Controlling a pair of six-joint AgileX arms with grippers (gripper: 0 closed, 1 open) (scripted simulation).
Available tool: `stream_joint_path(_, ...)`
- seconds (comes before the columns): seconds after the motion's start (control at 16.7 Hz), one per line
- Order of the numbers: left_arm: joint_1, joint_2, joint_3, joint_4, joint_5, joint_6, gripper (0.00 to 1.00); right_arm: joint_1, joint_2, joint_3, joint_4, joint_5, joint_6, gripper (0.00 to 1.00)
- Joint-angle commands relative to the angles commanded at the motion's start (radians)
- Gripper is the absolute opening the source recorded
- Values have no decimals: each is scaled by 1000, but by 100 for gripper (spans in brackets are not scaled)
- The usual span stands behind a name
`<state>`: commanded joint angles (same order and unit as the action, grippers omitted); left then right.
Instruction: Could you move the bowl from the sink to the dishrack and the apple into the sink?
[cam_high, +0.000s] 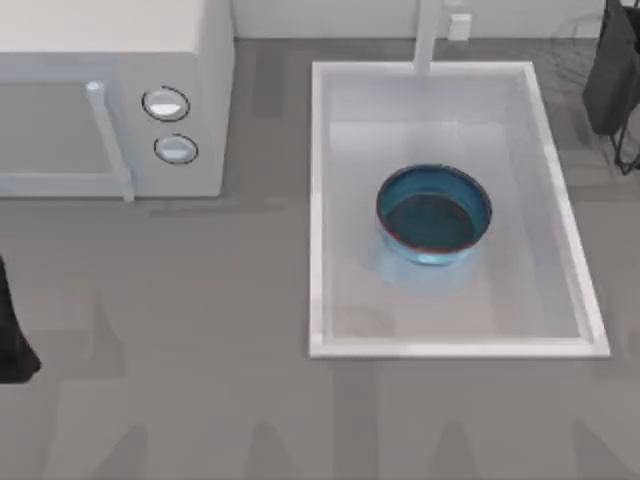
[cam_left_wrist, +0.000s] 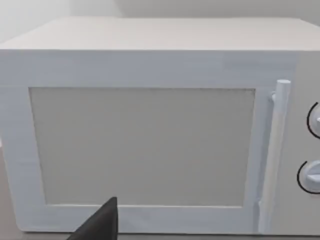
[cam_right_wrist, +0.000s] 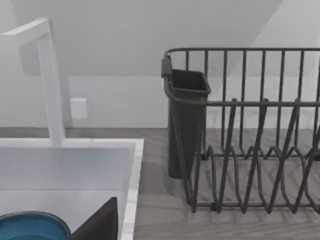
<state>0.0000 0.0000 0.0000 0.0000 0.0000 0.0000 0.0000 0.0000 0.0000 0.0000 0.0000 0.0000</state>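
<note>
Bowl (cam_high: 434, 215) resting upright in the sink (cam_high: 320, 200), near the basin centre; open mouth up, nothing inside visible. Blue edge of the bowl also at the foot of the right wrist view (cam_right_wrist: 30, 227), below the faucet post (cam_right_wrist: 50, 85). Dishrack (cam_right_wrist: 250, 135) standing on the table (cam_high: 200, 330) beyond the sink's right rim, toward 2 o'clock from the bowl in the top view; dark utensil cup (cam_right_wrist: 185, 120) hung at its near corner. Apple not located. Microwave (cam_high: 110, 100) at 10 o'clock from the bowl, well apart.

Left arm parked at the table's left edge, facing the microwave door (cam_left_wrist: 142, 145); right arm parked at the top view's right edge, near the dishrack. State of either pincer: cannot tell; one dark fingertip alone visible in each wrist view.

Handling, as judgement: bowl likely rigid, light, glossy and therefore slippery; curved wall too wide to span. Recommended hold: pinch on the rim at 3 o'clock, one finger inside, one outside; lift straight up to clear the sink's raised rim; firm closure advised against sliding; gentle set-down on the wires.
</note>
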Motion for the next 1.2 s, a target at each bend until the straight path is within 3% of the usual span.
stream_joint_path(0.3,0,0,0,0,0,0,100,4,42,54,-18,3,10,100)
stream_joint_path(0.54,0,0,0,0,0,0,100,34,216,247,-105,6,53,100)
stream_joint_path(1.2,0,0,0,0,0,0,100,239,1237,1141,-661,-12,301,100)
